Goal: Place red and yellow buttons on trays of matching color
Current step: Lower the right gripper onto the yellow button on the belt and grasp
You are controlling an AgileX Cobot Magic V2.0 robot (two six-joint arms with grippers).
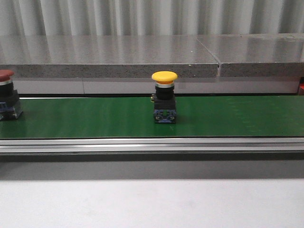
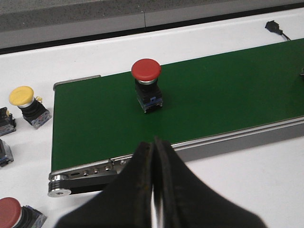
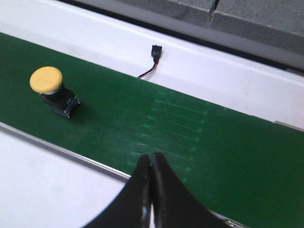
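Worktop [image 1: 152, 204] edge lies nearest; beyond it, yellow button [image 1: 164, 97] stands upright mid-belt [image 1: 237, 116], red button [image 1: 7, 95] at 9 o'clock. Both grippers, left [image 2: 155, 190] and right [image 3: 151, 190], are closed and empty. Advice: open the right gripper, descend over the yellow cap, grip the black body. No trays are visible.

Grey stone ledge [image 1: 109, 57], corrugated wall [image 1: 152, 16]

A matt green belt [image 1: 95, 118] is running in a brushed-metal frame [image 1: 142, 144], carrying glossy plastic buttons [image 1: 164, 76] beneath speckled polished stone [image 1: 109, 57].
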